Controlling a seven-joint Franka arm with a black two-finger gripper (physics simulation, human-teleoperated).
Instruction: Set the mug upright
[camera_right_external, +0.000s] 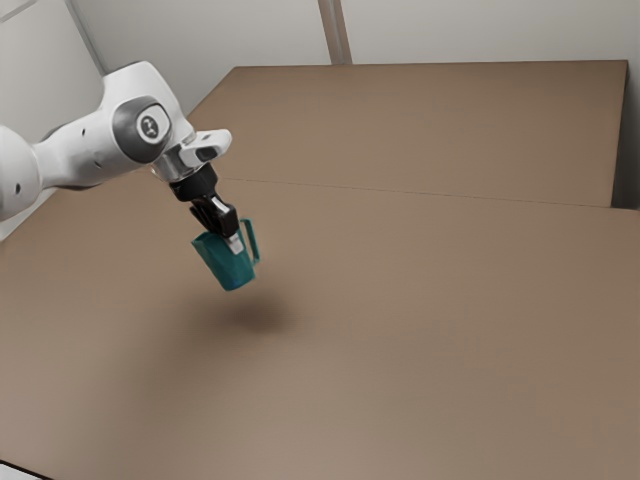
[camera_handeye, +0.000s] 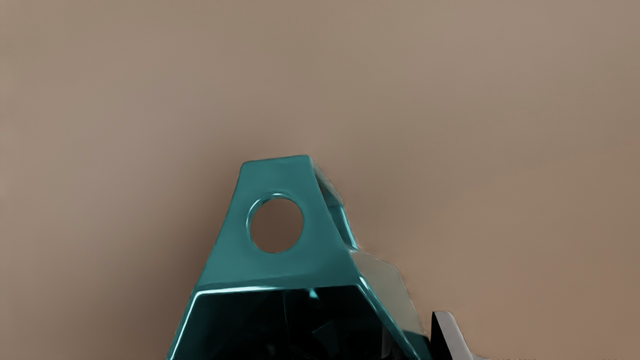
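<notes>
The gripper (camera_right_external: 236, 243) is shut on the teal mug (camera_right_external: 222, 262) at its wall, holding it in the air above the table. The mug hangs tilted, its open end up toward the exterior view's left and its base lower down; the handle (camera_right_external: 251, 240) is on the exterior view's right side. In the wrist view the teal mug (camera_handeye: 280, 272) shows its dark opening and a flat part with a round hole. The gripper (camera_handeye: 412, 345) has one finger (camera_handeye: 452, 332) outside the mug wall; the other is partly hidden by the mug.
The brown table (camera_right_external: 420, 330) stretches widely around and beneath the mug, with a soft shadow below it. A thin seam crosses the table farther back. Pale walls (camera_right_external: 480, 30) stand behind the table.
</notes>
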